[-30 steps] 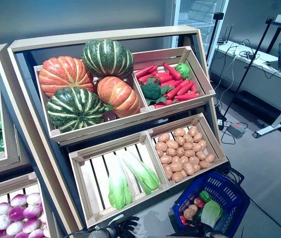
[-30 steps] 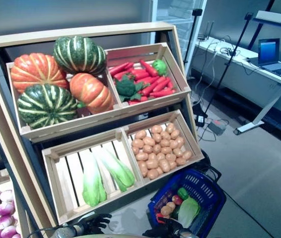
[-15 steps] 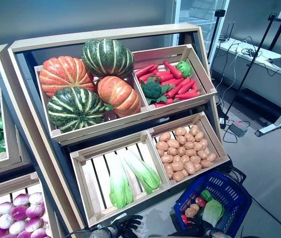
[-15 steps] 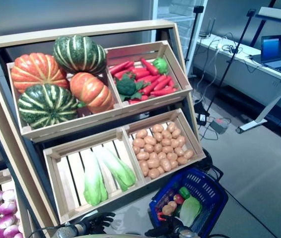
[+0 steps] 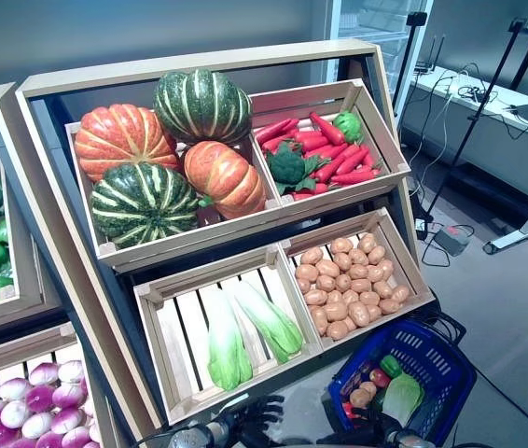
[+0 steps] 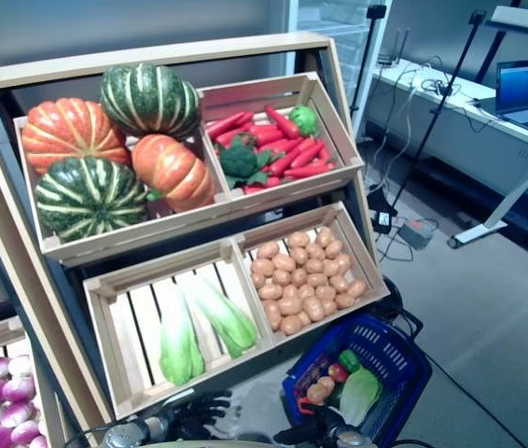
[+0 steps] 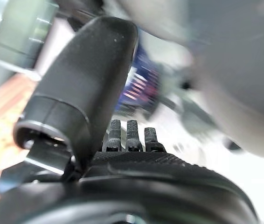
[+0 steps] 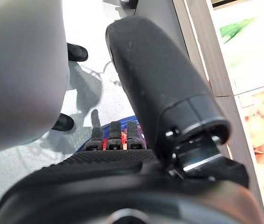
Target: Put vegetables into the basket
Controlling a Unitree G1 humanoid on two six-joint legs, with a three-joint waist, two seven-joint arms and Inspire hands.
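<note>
Grey floor (image 5: 516,308) under the blue basket (image 5: 432,359) beside wooden crates (image 5: 273,271); both hands' fingers open.

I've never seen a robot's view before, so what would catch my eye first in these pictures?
The big striped pumpkins, orange and green, piled in the upper left crate of the sloping wooden stand, stand out first. Next to them, a crate of red peppers sits above a crate of potatoes. Low on the right, a blue basket already holds a few vegetables, and the robot's dark left hand shows at the bottom edge.
</note>
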